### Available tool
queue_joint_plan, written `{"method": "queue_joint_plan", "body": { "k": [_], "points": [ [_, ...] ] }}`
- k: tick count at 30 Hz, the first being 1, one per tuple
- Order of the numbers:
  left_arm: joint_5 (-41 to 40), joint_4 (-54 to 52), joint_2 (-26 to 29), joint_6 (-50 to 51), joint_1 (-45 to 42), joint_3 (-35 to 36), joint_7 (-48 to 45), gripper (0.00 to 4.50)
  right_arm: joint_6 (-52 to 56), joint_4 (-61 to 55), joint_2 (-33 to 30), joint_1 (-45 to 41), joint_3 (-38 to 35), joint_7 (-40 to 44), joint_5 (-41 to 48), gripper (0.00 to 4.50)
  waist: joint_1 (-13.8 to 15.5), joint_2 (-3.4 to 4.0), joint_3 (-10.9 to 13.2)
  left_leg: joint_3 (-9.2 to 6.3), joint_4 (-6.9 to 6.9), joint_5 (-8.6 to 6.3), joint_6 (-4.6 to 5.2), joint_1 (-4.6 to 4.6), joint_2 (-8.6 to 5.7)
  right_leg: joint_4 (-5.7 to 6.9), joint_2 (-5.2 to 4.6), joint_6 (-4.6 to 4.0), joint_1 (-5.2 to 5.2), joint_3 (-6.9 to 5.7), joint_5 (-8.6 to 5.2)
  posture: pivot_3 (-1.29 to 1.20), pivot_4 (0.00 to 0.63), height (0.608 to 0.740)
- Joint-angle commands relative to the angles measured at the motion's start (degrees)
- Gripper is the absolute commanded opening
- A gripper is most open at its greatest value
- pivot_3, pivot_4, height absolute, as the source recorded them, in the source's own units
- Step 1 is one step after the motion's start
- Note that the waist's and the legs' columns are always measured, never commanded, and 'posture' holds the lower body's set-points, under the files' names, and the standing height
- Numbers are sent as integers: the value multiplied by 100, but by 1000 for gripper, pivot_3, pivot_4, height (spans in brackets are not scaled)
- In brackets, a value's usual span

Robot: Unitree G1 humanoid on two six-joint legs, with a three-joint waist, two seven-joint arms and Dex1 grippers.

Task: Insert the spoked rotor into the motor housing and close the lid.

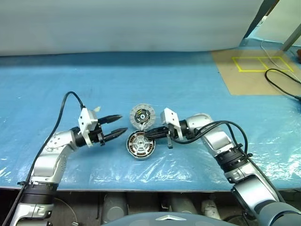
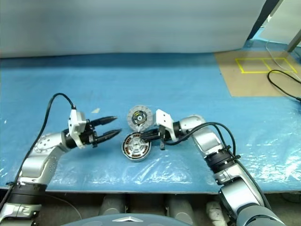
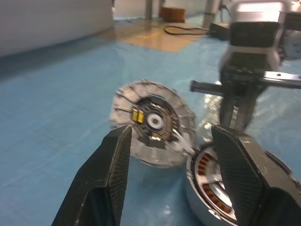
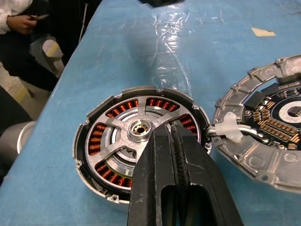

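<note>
The rotor (image 4: 136,129) sits in the housing (image 4: 82,141); lid (image 4: 263,136) open beside it. Right claw (image 4: 175,136), pressed together, rests over the rotor; left claw (image 1: 120,125) spread nearby.

A blue plastic sheet (image 1: 141,84) covers the desk, a brown cardboard panel (image 1: 256,75) marked with yellow tape (image 1: 261,63) lies at its far right corner, crossed by a black cable (image 1: 282,82).
</note>
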Motion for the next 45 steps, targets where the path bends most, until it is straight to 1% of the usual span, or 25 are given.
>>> {"method": "queue_joint_plan", "body": {
  "k": [1,5,6,8,13,15,18,21,24,26,28,30,33,39,41,43,45],
  "points": [
    [-295,182,-10,454,-388,189,156,2845,517,-730,-168,-117,-401,83,536,0,11,1,0,0,0,0,0,0,-1,0,0,0,1,0,0,0,150,740],
    [-180,569,17,564,-724,119,91,2845,872,-1319,-512,63,-591,22,714,0,13,0,0,0,2,0,0,1,-2,-1,-1,0,2,0,0,0,150,740],
    [-108,690,6,497,-781,96,68,2672,924,-1420,-584,131,-627,-17,734,0,14,0,0,0,1,0,0,1,-3,-2,0,0,2,0,0,0,150,740],
    [-238,966,-19,571,-888,108,-196,2271,978,-1534,-711,290,-683,-114,725,0,17,0,0,-2,-2,1,-1,0,-5,-3,0,1,2,0,0,0,150,740],
    [49,2218,-309,225,-1599,54,-315,554,1217,-1828,-878,554,-901,-431,846,0,34,0,2,-3,-5,1,-1,-3,-25,-9,0,1,1,0,1,0,150,740],
    [100,2599,-444,134,-1888,52,-382,27,1273,-1952,-951,665,-937,-476,876,0,50,0,2,-6,0,1,-1,-3,-27,-9,-3,2,3,0,1,0,150,740],
    [324,3349,-611,5,-2347,-28,-425,27,1335,-2166,-1069,855,-945,-510,913,0,122,-1,2,-8,-1,1,0,-1,-27,-13,-3,2,8,0,1,0,150,740],
    [528,4145,-712,-226,-2728,-56,-559,27,1422,-2306,-1131,909,-984,-582,979,0,118,-1,2,-9,-7,1,-1,-4,-29,-18,-2,12,8,0,7,0,150,740],
    [712,5105,-765,-163,-3188,-92,-822,27,1482,-2395,-1224,966,-1023,-642,1020,0,132,-2,3,-11,-9,1,-1,-4,-31,-21,-1,24,7,0,14,0,150,740],
    [813,5691,-835,-165,-3502,-41,-825,27,1518,-2489,-1287,1034,-1026,-680,1043,0,152,-2,3,-12,-11,1,-2,-5,-31,-25,-1,25,7,-1,15,0,150,740],
    [841,6221,-928,0,-3825,55,-809,27,1591,-2598,-1336,1104,-1050,-738,1078,0,180,-4,3,-15,-11,2,-2,-8,-33,-30,-1,27,10,-1,16,0,150,740],
    [954,6609,-1012,241,-4065,-2,-972,27,1679,-2688,-1378,1162,-1087,-810,1108,0,214,-4,4,-17,-11,2,-2,-12,-36,-36,-3,31,11,-1,19,0,150,740],
    [1112,6951,-1176,490,-4278,-62,-1162,27,1755,-2811,-1464,1278,-1130,-881,1108,0,255,-5,4,-18,-13,2,-3,-12,-39,-42,-4,36,12,-1,21,0,150,740],
    [1459,7245,-1465,545,-4401,-172,-1597,27,1833,-3054,-1604,1540,-1182,-1012,1145,0,277,-10,7,-20,-24,2,-3,-13,-40,-56,-4,41,16,-1,24,0,150,740],
    [1513,7274,-1549,481,-4450,-138,-1635,27,1855,-3127,-1625,1599,-1199,-1071,1158,0,278,-12,9,-22,-24,2,-3,-14,-40,-57,-4,42,16,-1,25,0,150,740],
    [1573,7222,-1677,69,-4447,-93,-1482,27,1875,-3187,-1641,1653,-1218,-1130,1172,0,280,-12,9,-22,-24,2,-2,-14,-42,-57,-5,44,16,-1,26,0,150,740],
    [1652,7145,-1778,-113,-4458,-164,-1703,27,1883,-3246,-1671,1726,-1219,-1194,1171,0,287,-14,10,-25,-24,2,-2,-13,-45,-60,-7,45,20,-1,27,0,150,740]
  ]
}}
